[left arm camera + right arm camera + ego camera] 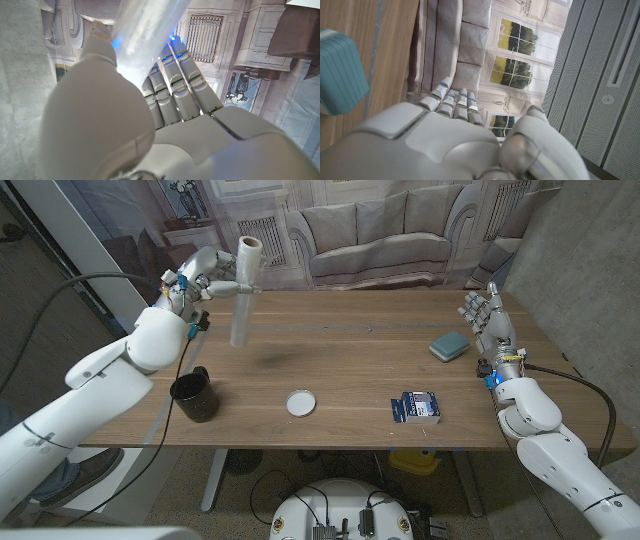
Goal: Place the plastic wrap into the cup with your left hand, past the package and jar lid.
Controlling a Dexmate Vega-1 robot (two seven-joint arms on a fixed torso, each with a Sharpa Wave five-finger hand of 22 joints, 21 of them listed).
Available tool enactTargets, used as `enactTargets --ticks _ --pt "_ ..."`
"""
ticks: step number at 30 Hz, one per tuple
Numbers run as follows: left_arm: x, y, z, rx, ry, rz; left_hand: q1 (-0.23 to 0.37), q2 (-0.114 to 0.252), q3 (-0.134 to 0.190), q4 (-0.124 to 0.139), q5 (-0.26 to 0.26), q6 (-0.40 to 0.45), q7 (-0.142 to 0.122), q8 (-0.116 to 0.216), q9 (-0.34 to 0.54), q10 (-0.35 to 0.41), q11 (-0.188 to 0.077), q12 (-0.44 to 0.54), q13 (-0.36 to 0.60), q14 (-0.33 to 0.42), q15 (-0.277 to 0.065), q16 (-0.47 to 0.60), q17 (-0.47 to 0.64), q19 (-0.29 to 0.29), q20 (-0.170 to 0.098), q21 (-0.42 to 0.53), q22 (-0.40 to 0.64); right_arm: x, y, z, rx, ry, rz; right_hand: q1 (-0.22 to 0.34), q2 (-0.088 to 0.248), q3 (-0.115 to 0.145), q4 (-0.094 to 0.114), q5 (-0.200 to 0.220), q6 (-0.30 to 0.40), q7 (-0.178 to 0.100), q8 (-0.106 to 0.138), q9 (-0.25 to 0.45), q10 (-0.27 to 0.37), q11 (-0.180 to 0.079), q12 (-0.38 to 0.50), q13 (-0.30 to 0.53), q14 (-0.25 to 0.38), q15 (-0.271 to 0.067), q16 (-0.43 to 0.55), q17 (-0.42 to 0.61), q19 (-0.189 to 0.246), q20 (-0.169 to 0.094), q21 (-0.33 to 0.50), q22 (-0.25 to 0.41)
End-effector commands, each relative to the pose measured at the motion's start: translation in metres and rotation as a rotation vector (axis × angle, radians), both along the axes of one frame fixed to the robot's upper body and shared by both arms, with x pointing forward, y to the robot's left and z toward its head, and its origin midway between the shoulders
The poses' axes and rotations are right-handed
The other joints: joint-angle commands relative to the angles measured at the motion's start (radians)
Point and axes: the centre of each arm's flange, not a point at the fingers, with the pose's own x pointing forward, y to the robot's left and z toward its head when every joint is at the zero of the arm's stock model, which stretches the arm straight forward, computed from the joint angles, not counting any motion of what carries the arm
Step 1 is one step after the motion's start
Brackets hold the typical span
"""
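My left hand (pixel 205 277) is raised over the table's far left corner and grips a white roll of plastic wrap (pixel 243 290) upright, near its upper part. The roll (pixel 145 35) runs up between thumb and fingers (pixel 175 85) in the left wrist view. A black cup (pixel 194 395) stands near the front left edge, below and in front of the roll. The white jar lid (pixel 300 402) lies at front centre, and the blue-and-white package (pixel 416 408) to its right. My right hand (pixel 486 316) stands at the far right with fingers apart, holding nothing.
A teal sponge (pixel 450 345) lies near my right hand and appears as the teal block (pixel 340 72) in the right wrist view. A dark cable hangs from my left arm beside the cup. A printed backdrop stands behind the table's far edge (pixel 380 290).
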Motion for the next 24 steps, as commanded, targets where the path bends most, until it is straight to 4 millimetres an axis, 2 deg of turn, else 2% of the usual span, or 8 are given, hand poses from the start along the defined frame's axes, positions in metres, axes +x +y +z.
enactTargets --ticks 1,12,24 --pt "-0.021 0.012 -0.003 -0.014 -0.005 0.006 0.131 0.125 0.035 0.026 -0.003 0.064 -0.041 0.001 0.004 0.019 -0.008 0.003 0.014 0.080 -0.116 0.009 0.004 0.007 -0.015 -0.003 0.005 -0.005 0.004 -0.001 0.004 0.017 -0.021 0.001 0.006 -0.006 0.000 -0.005 0.003 0.001 -0.002 0.003 0.009 0.004 -0.003 0.001 0.010 0.004 -0.005 0.002 0.008 -0.009 -0.004 0.005" --pt "-0.048 0.026 -0.010 -0.034 -0.022 0.007 0.131 0.124 0.036 0.026 -0.004 0.065 -0.043 0.002 0.004 0.019 -0.006 0.001 0.021 0.082 -0.115 0.009 0.006 0.007 -0.014 -0.002 0.005 -0.011 0.008 -0.003 0.005 0.016 -0.033 0.001 0.006 -0.007 0.000 -0.005 0.003 0.001 -0.001 0.002 0.007 0.002 -0.004 0.001 0.010 0.005 -0.005 0.002 0.010 -0.008 -0.007 0.005" --pt "-0.071 0.030 -0.026 -0.049 -0.029 -0.036 0.131 0.122 0.037 0.027 -0.004 0.066 -0.042 0.002 0.005 0.023 -0.005 -0.001 0.030 0.085 -0.115 0.010 0.009 0.006 -0.013 -0.001 0.006 -0.023 0.009 -0.006 -0.008 0.007 -0.062 0.000 0.006 -0.008 0.000 -0.005 0.002 0.001 -0.002 0.002 0.007 0.002 -0.004 0.001 0.011 0.005 -0.005 0.002 0.011 -0.008 -0.011 0.005"
